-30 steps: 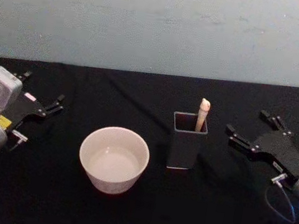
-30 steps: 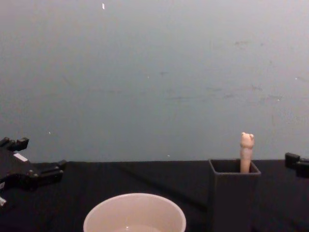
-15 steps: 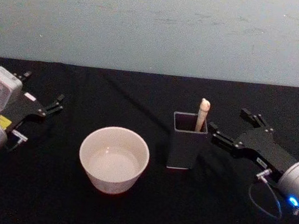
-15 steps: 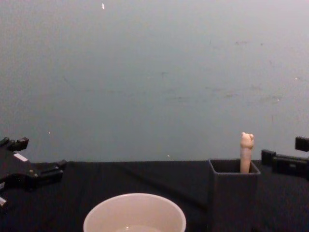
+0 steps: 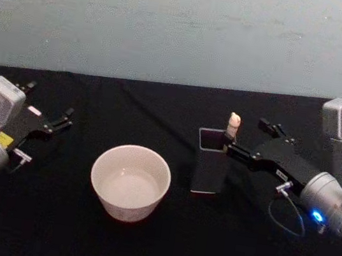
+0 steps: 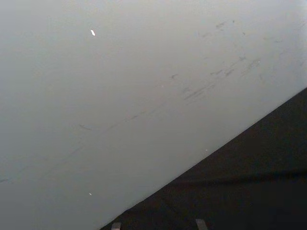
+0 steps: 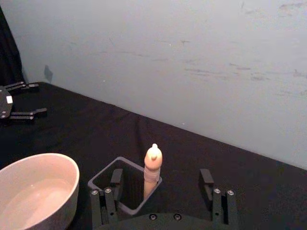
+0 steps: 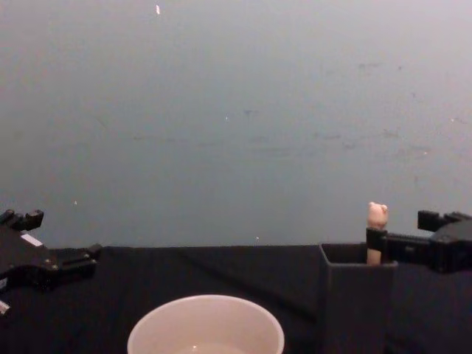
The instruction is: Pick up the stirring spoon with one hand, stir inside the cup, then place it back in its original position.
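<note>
The open, empty right gripper straddles the likely light, stiff, slippery spoon above the holder, best pinched at its handle; the open left gripper idles far left.

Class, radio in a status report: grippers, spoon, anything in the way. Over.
Right gripper open, jaws straddling spoon handle, not shut. Left gripper parked at left, open. Spoon upright in holder; cup beside it, apart.
</note>
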You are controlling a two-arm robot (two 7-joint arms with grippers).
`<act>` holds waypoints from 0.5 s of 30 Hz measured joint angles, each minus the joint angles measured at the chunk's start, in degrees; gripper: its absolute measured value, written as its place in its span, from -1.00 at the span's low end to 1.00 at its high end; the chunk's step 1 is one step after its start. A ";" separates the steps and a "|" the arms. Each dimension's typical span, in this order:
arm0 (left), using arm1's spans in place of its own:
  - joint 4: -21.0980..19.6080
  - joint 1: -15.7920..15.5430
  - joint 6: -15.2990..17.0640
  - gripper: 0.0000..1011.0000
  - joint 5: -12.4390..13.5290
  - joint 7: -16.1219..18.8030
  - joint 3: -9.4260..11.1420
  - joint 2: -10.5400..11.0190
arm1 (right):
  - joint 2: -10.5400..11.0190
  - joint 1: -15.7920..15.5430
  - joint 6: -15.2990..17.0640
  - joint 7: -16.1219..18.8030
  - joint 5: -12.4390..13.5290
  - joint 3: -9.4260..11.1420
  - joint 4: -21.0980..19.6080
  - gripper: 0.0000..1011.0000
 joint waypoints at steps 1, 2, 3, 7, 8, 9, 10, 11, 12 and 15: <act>0.00 0.00 0.00 0.98 0.00 0.00 0.00 0.00 | -0.23 0.20 0.15 0.09 -0.13 -0.04 0.24 0.98; 0.00 0.00 0.00 0.98 0.00 0.00 0.00 0.00 | -0.46 0.40 0.30 0.16 -0.26 -0.07 0.48 0.98; 0.00 0.00 0.00 0.98 0.00 0.00 0.00 0.00 | -0.85 0.78 0.53 0.34 -0.49 -0.11 0.92 0.98; 0.00 0.00 0.00 0.98 0.00 0.00 0.00 0.00 | -1.79 1.73 0.90 0.64 -1.24 -0.20 1.93 0.98; 0.00 0.00 0.00 0.98 0.00 0.00 0.00 0.00 | -2.00 1.91 0.94 0.72 -1.40 -0.20 2.16 0.98; 0.00 0.00 0.00 0.98 0.00 0.00 0.00 0.00 | -2.18 2.10 0.98 0.79 -1.57 -0.20 2.37 0.98; 0.00 0.00 0.00 0.98 0.00 0.00 0.00 0.00 | -2.53 2.41 1.02 0.88 -1.86 -0.20 2.80 0.98; 0.00 0.00 0.00 0.98 0.00 0.00 0.00 0.00 | -2.71 2.58 1.05 0.91 -2.00 -0.20 3.01 0.98; 0.00 0.00 0.00 0.98 0.00 0.00 0.00 0.00 | -2.91 2.76 1.10 0.92 -2.13 -0.19 3.21 0.98; 0.00 0.00 0.00 0.98 0.00 0.00 0.00 0.00 | -3.59 3.37 1.24 0.96 -2.61 -0.14 3.92 0.98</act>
